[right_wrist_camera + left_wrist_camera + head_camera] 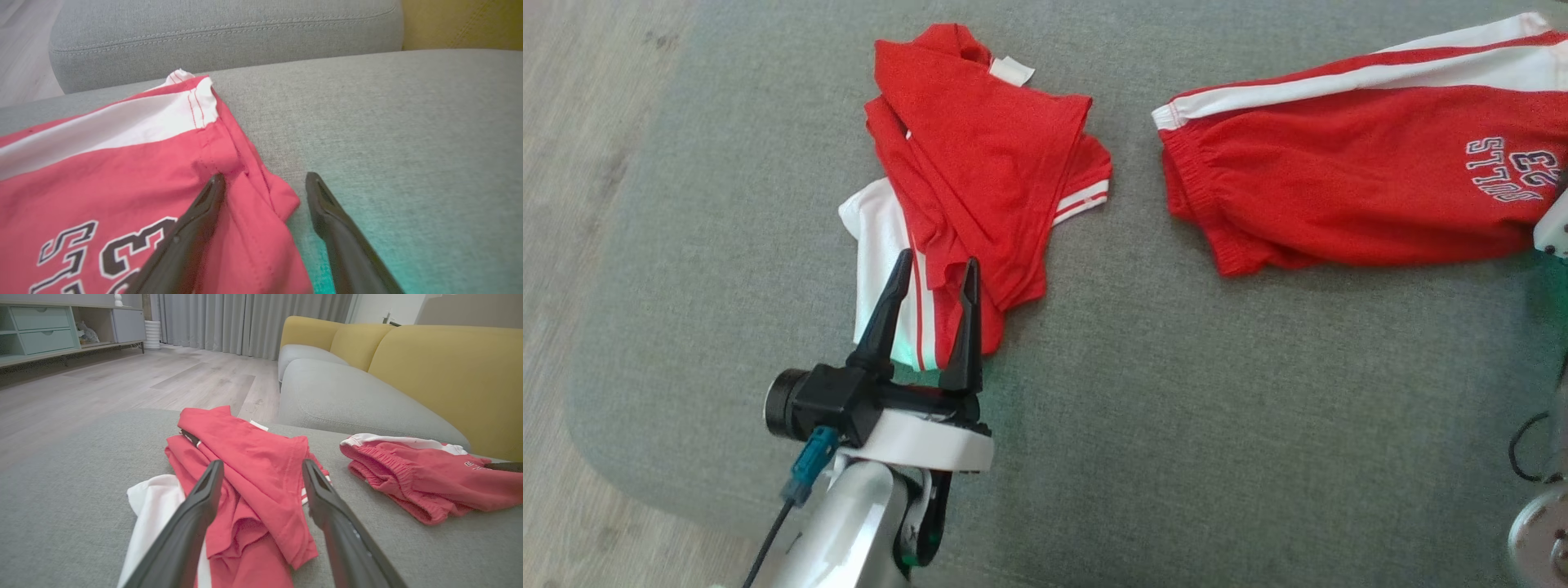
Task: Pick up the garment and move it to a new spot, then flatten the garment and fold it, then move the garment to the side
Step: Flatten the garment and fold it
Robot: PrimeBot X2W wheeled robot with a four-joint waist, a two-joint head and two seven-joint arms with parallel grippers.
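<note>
A crumpled red and white shirt [980,180] lies on the grey cushion [1176,425], left of centre. My left gripper [935,273] is open, both fingers over the shirt's near white-and-red edge; in the left wrist view [262,465] the red folds [253,457] lie between and beyond the fingers. Red shorts [1339,180] with a white side stripe and printed lettering are spread out at the right. My right gripper [265,177] is open at a corner of the shorts [122,171]: one finger rests over the red fabric, the other over bare cushion.
The cushion's rounded left edge drops to a pale wooden floor [572,204]. Beyond it stands a sofa with grey seats [347,392] and yellow backs [441,367]. A low cabinet [41,330] and grey curtains [245,318] stand far off. A pale part of my right arm [1553,224] shows at the right edge.
</note>
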